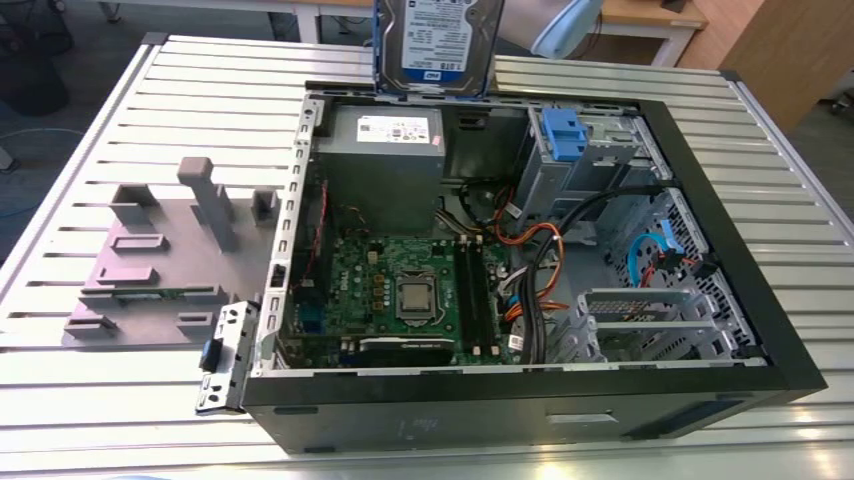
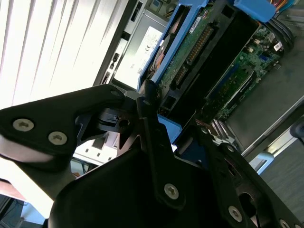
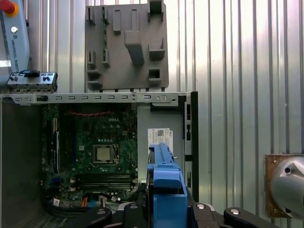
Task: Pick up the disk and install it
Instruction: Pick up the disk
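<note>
Metal-cased, stiff, weighty and jolt-shy by my reckoning, the disk (image 1: 438, 40) hangs pinched between my fingers (image 2: 151, 124), best gripped near its blue rails (image 3: 166, 190).

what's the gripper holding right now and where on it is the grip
The gripper is shut on the disk, gripping the end farthest from the computer case; the disk hangs upright above the case's rim.

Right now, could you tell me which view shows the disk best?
The exterior view: the disk shows its label face. The second wrist view shows its board side; the first wrist view, a blue rail.
</note>
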Available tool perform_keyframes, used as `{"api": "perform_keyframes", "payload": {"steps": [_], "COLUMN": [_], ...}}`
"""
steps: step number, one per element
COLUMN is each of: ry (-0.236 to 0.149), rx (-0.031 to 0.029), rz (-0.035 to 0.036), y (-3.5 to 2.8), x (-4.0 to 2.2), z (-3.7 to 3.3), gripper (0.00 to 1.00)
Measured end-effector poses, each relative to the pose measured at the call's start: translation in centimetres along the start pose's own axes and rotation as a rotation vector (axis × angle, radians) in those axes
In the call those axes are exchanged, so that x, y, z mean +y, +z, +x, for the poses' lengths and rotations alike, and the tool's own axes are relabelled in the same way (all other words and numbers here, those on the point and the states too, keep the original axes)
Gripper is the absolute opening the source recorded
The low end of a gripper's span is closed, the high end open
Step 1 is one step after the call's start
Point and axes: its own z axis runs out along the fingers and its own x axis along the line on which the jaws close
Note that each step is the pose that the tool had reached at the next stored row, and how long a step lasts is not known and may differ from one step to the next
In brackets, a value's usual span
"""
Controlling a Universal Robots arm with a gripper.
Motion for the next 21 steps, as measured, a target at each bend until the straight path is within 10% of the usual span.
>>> {"api": "perform_keyframes", "payload": {"steps": [21], "ry": [0.000], "rx": [0.0000], "rz": [-0.0003], "y": [-0.01], "x": [-0.93], "z": [-0.02], "gripper": [0.37]}}
